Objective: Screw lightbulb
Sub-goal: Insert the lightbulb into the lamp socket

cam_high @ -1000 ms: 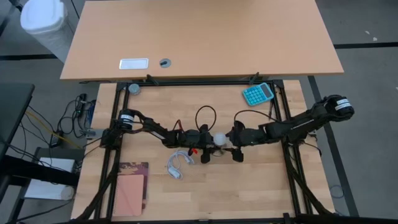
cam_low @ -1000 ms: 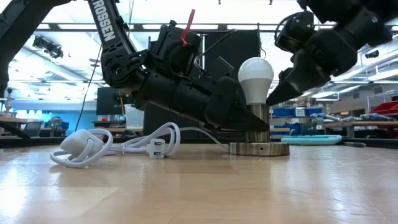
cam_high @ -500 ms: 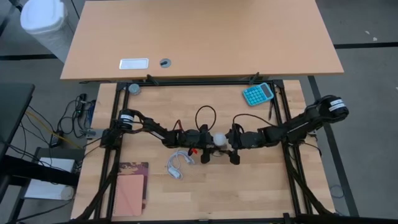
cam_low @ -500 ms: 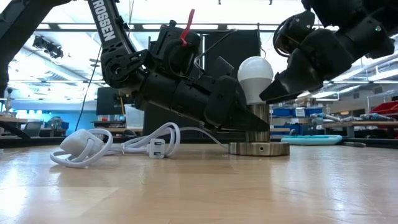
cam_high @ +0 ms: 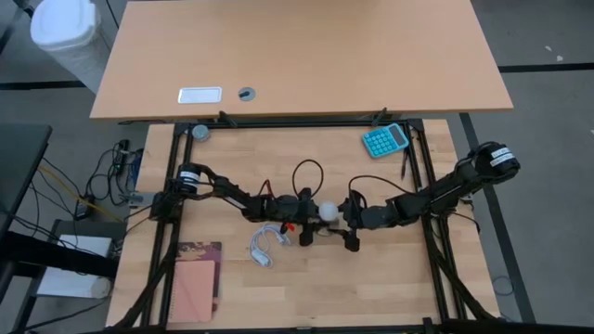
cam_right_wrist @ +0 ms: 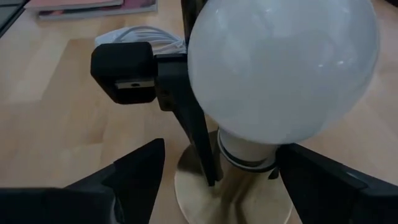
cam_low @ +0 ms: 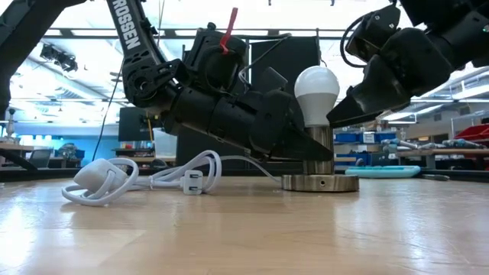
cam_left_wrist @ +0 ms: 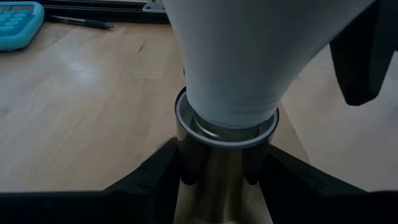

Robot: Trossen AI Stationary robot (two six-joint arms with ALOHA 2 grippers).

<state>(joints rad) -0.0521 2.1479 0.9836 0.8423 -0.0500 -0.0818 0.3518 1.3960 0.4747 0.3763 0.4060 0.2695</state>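
The white lightbulb (cam_low: 317,90) stands upright with its tapered base (cam_left_wrist: 231,74) in the metal socket (cam_low: 319,151), which rises from a round flat base disc (cam_low: 319,183) on the table. My left gripper (cam_low: 307,149) comes from the table's left and is shut on the socket. My right gripper (cam_right_wrist: 221,149) comes from the table's right and is open, with one finger on either side of the bulb's neck below the globe (cam_right_wrist: 283,68). I cannot tell whether it touches the bulb. In the high view the bulb (cam_high: 327,211) shows between both grippers. My left gripper pinches the socket's metal stem (cam_left_wrist: 217,171) between its two fingers (cam_left_wrist: 152,177), just below the rim that takes the bulb. The fingers come nearly level from the table's left, slanting slightly down. The socket stands upright with its base disc on the table.
The socket's white cord with plug and switch (cam_low: 114,179) lies coiled left of the socket, near my left arm. A teal calculator (cam_high: 384,139) and a pen (cam_left_wrist: 81,23) lie at the far right. Notebooks (cam_high: 195,278) lie at the near left.
My right gripper has shifted slightly at the bulb's neck. Its forearm has swung a little toward the table's near edge. The bulb and the socket stay upright.
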